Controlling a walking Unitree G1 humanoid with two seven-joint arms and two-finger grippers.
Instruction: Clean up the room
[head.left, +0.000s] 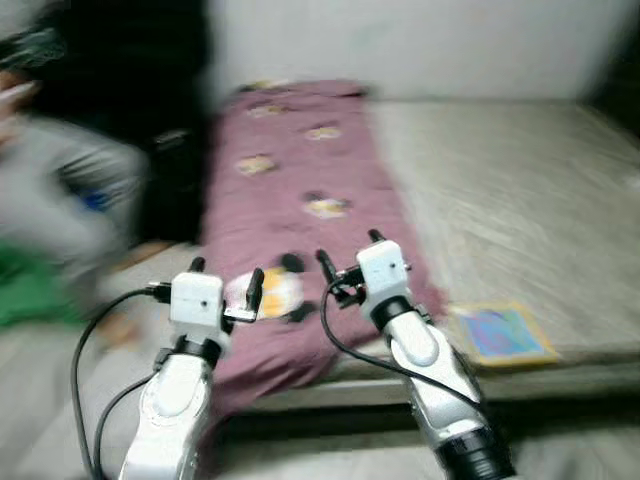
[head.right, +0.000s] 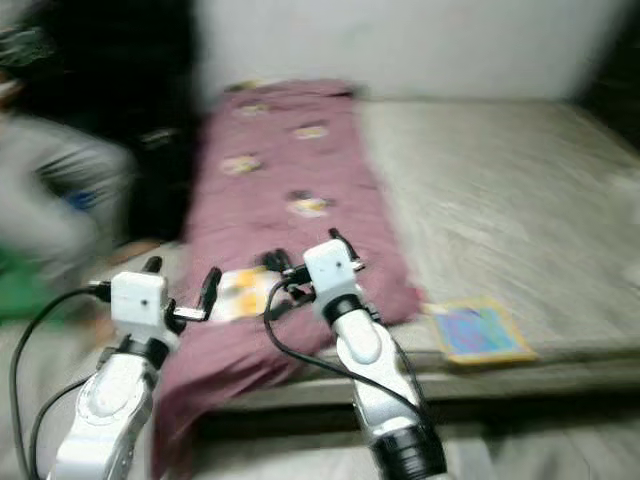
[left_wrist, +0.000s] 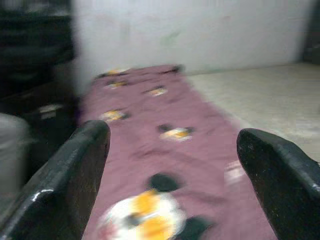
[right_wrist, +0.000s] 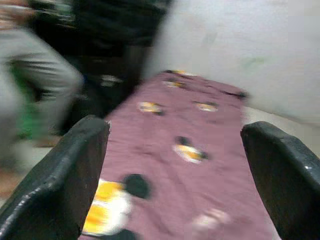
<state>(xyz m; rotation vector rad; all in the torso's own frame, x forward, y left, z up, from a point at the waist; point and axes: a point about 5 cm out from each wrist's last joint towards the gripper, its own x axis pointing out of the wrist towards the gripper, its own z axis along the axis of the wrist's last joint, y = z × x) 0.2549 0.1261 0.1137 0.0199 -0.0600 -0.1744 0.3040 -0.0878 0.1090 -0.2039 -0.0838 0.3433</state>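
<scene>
A: Status on the room?

B: I'm holding both arms up near the bed edge, left gripper (head.left: 225, 283) and right gripper (head.left: 350, 258) both spread wide, carrying nothing. Cleanup is looking barely begun. The crumpled maroon blanket with yellow cartoon patches (head.left: 290, 180) is lying along the beige mattress (head.left: 500, 190), drooping off its near end. A flat blue picture book with a yellow border (head.left: 502, 333) is sitting near the mattress's front edge.

A: Any labels?

B: Too blurred, I'm reading nothing.
</scene>
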